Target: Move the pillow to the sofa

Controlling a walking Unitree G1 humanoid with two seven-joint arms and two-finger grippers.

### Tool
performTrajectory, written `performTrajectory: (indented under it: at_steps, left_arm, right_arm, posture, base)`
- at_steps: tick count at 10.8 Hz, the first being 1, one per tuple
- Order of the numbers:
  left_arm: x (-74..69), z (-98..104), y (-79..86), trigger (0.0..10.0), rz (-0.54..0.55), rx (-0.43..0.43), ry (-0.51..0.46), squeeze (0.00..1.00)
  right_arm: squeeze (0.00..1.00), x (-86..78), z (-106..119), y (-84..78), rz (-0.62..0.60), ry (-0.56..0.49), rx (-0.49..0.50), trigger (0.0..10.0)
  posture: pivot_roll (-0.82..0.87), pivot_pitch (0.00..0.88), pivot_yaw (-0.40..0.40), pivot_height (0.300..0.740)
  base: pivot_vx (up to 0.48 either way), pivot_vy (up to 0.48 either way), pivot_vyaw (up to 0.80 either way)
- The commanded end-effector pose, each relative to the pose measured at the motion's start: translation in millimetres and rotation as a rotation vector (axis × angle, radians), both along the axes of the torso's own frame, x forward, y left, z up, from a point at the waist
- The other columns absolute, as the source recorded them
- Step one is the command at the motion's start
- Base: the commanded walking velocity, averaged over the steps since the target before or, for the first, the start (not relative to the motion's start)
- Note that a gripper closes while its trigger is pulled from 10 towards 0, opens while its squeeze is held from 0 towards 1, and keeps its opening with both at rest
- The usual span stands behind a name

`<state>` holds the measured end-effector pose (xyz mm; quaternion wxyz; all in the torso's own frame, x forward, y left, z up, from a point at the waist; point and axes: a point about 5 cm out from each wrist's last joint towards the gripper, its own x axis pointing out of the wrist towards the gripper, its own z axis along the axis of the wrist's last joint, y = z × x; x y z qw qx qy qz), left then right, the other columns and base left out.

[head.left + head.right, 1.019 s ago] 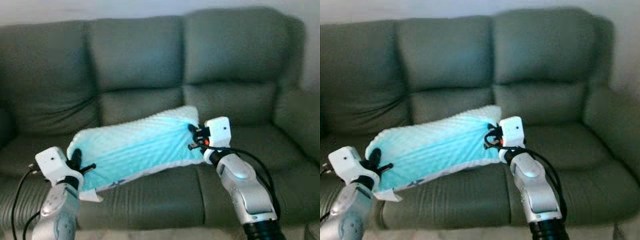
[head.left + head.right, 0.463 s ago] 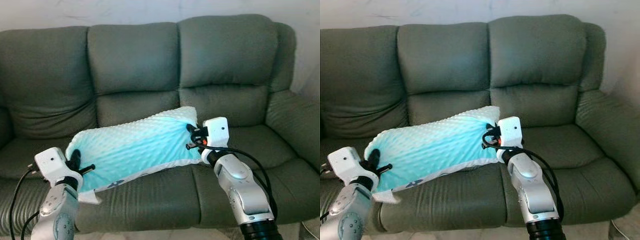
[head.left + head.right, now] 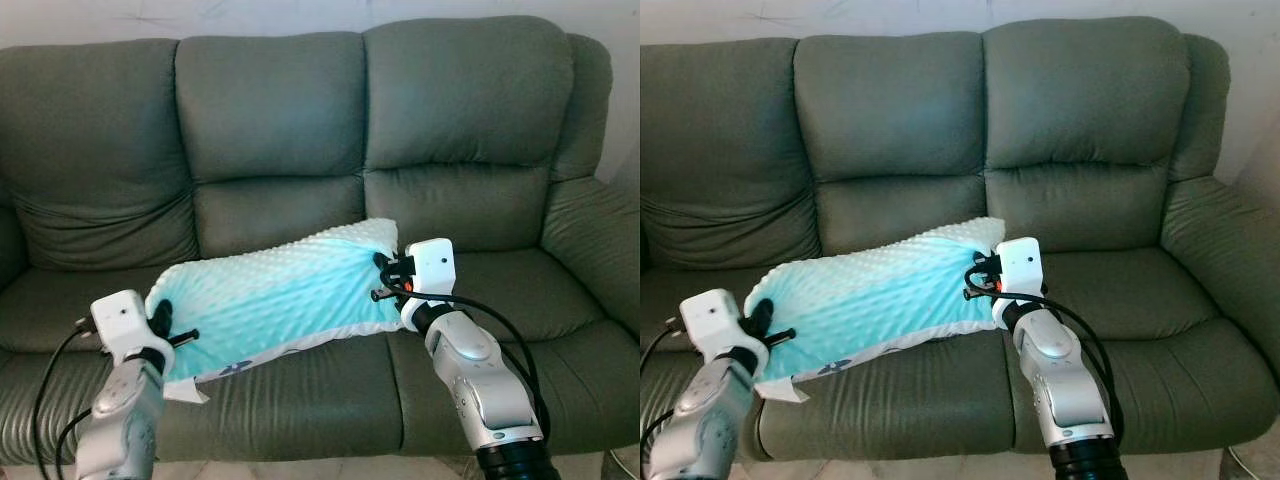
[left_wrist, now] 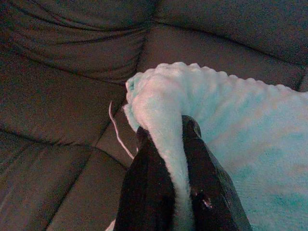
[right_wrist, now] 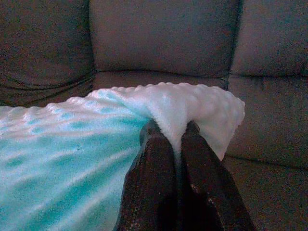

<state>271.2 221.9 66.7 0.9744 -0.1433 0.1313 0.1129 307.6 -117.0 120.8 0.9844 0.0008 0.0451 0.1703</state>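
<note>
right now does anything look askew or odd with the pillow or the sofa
Little stands out. The turquoise pillow hangs tilted over the sofa seat, its right end higher, pinched at that end by the right gripper and at the other by the left gripper. A loose thread trails from its corner.

Grey-green three-seat sofa [image 3: 300,150] spans the frame, padded leather-look upholstery, three back cushions, each with a lumbar roll below. Rounded armrest [image 3: 600,240] at the robot's right end. Plain white wall [image 3: 200,18] behind. Strip of pale floor [image 3: 300,468] under the front edge. Even, soft lighting.
</note>
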Motion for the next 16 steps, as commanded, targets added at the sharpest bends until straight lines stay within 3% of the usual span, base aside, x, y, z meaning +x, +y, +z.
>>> performTrajectory:
  at_steps: [1, 6, 13, 16]
  left_arm:
    - [1.6, 2, 2.4, 10.0, -0.007, 0.017, -0.002, 0.0]
    - [1.0, 2, 1.1, 10.0, -0.019, 0.017, -0.021, 0.0]
    - [4.5, 9, -12.6, 10.0, -0.09, 0.076, -0.079, 0.0]
    - [2.6, 10, -14.5, 10.0, -0.1, 0.017, -0.103, 0.0]
  right_arm:
    - [0.0, 2.0, 8, -3.0, -0.017, -0.033, 0.005, 10.0]
    - [0.0, 1.6, 7, -2.1, -0.02, -0.03, 0.004, 10.0]
    - [0.0, 2.2, 6, -2.8, -0.031, -0.032, -0.002, 10.0]
    - [0.0, 2.0, 7, -2.8, -0.033, -0.035, -0.006, 10.0]
  posture:
    - [-0.22, 0.026, 0.068, 0.74]
    - [-0.22, 0.03, 0.068, 0.74]
    - [-0.22, 0.028, 0.071, 0.74]
    - [-0.22, 0.029, 0.071, 0.74]
  base:
    - [0.0, 0.48, 0.0]
    - [0.0, 0.48, 0.0]
    - [0.0, 0.0, 0.0]
    - [0.096, 0.0, 0.0]
